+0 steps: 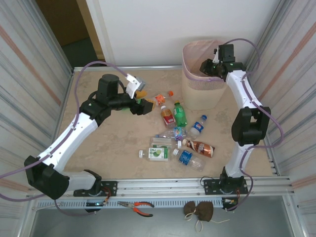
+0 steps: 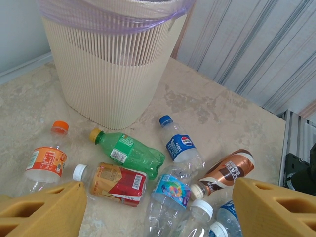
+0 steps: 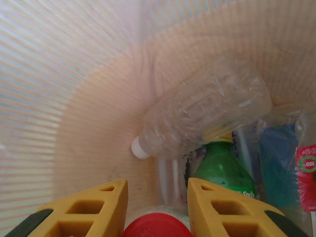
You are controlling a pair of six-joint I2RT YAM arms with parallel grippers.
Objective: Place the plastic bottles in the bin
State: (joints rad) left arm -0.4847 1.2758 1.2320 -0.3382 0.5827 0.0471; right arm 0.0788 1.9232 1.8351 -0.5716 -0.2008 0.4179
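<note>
I see R tool [image 3: 157, 190] clamped on a red-capped bottle [image 3: 157, 228], bin [image 3: 89, 123] straight below (about to let go); L tool [image 2: 158, 187] apart.

I have the left arm stretched high and forward, left gripper [image 1: 143, 102] spread wide. The right arm is reared up, elbow bent, right gripper [image 3: 157, 186] pinching a red-capped bottle [image 3: 156, 227].

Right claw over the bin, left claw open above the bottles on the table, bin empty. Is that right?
No, the bin is not empty: the right wrist view shows a clear bottle and a green bottle inside it. The rest is right.
</note>
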